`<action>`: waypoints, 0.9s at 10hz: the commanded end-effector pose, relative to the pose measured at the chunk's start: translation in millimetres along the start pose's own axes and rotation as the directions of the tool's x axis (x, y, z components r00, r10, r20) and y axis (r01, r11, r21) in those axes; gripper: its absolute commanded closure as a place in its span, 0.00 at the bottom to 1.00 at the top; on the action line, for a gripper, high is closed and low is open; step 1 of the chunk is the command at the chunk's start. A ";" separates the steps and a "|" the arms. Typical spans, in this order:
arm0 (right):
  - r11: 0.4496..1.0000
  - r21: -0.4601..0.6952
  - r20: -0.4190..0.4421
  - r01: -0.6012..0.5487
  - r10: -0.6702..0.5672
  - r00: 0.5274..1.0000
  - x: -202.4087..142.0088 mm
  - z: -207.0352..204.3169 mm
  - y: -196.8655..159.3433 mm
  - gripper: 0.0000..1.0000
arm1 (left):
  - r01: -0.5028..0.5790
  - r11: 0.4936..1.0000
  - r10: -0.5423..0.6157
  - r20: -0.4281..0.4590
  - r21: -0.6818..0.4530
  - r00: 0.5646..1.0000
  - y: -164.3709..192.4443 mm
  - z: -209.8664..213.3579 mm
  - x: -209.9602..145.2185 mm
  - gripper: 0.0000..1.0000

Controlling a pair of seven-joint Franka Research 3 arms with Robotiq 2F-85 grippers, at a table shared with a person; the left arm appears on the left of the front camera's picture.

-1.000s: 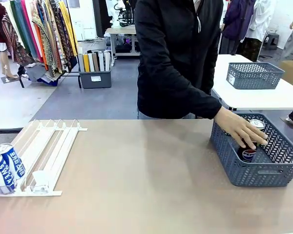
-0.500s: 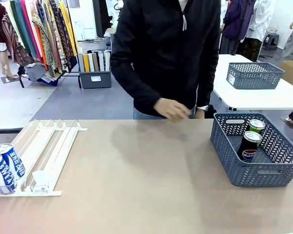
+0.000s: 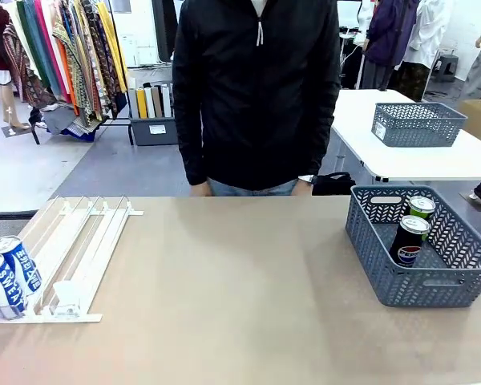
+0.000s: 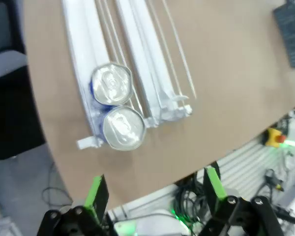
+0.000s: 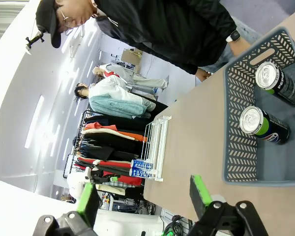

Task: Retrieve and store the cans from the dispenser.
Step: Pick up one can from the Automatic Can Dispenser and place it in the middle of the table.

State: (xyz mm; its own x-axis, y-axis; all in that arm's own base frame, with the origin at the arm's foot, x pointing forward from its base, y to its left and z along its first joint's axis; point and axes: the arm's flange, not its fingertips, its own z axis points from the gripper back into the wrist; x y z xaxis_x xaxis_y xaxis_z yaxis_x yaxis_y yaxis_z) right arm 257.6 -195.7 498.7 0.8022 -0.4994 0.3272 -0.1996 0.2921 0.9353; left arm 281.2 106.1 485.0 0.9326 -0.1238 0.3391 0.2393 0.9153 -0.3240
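Cans (image 3: pixel 8 277) in blue and white stand paired at the low end of the dispenser (image 3: pixel 80 241); two black Pepsi cans (image 3: pixel 409 241) sit in a grey basket (image 3: pixel 433 293) well to its right. Left wrist view: the left gripper (image 4: pixel 153 186) hangs wide open and empty near the dispenser's low end. Right wrist view: the right gripper (image 5: pixel 143 191), fingers spread, holds nothing, far from the dispenser.

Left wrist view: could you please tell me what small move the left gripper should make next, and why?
Probably lower the open left gripper toward the silver-topped blue-and-white can at the low end of the sloped white rack: the gripper hovers short of it, empty, and two such cans sit there.
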 end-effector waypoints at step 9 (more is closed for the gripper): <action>0.999 0.031 0.019 -0.028 0.027 0.999 2.3 -2.4 1.1 0.00 | -0.025 0.990 0.046 -0.144 0.141 0.988 -7.6 -110.1 -20.5 0.00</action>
State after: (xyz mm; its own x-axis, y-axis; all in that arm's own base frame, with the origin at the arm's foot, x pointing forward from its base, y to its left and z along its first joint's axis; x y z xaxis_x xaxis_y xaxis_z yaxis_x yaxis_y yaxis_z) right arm 257.6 -195.6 498.7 0.8022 -0.4993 0.3274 -0.1998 0.2922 0.9353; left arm 337.6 75.9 431.0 0.9673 -0.1598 0.1969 0.1999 0.9583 -0.2043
